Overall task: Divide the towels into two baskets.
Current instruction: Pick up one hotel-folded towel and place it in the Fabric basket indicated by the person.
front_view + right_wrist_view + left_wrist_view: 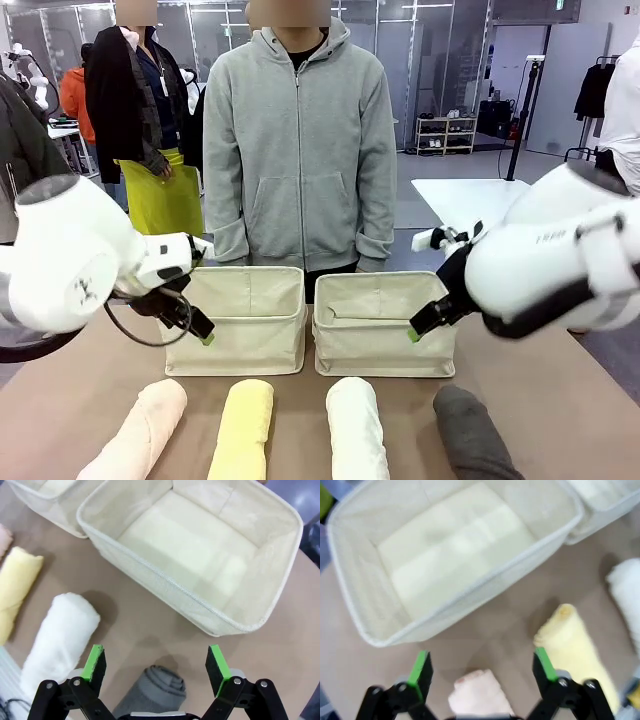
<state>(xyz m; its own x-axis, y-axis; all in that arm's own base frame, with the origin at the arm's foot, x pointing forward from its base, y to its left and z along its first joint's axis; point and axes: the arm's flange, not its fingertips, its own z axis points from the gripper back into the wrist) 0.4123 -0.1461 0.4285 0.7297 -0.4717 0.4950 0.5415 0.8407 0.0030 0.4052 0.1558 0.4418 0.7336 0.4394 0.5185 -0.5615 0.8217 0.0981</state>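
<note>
Fingers (420, 672) of the left gripper (482, 666) are spread as wide as they go and have nothing in them, and the right gripper (155, 659) is just the same, its green pads far apart around empty air. All four towels lie on the table (560, 400) in a row along the robot's edge, side by side but apart: the pink towel (140, 430) at the robot's left, then the yellow towel (243, 428), the white towel (356, 428) and the grey towel (475, 435) at the right. Just beyond them stand the two baskets, the left basket (240, 345) and the right basket (385, 350), set close together with their long walls facing the row; both wrist views look down into bare cream floors, so neither has a towel in it. From the left wrist view the far end of the pink towel shows below and between that gripper's fingers, with the yellow one just beside it; from the right wrist view the rolled end of the grey towel sits in the same place, the white one next to it. In the front view each gripper hangs above the table in front of its own basket, clear of the rolls. Across the table a person (300, 150) in a grey hooded top stands behind the baskets, arms down at the sides. As I judge it, the sorting has not begun: no towel is lifted or placed, all four are left to move, and the arms look lined up over the outer pair for a first pick.
</note>
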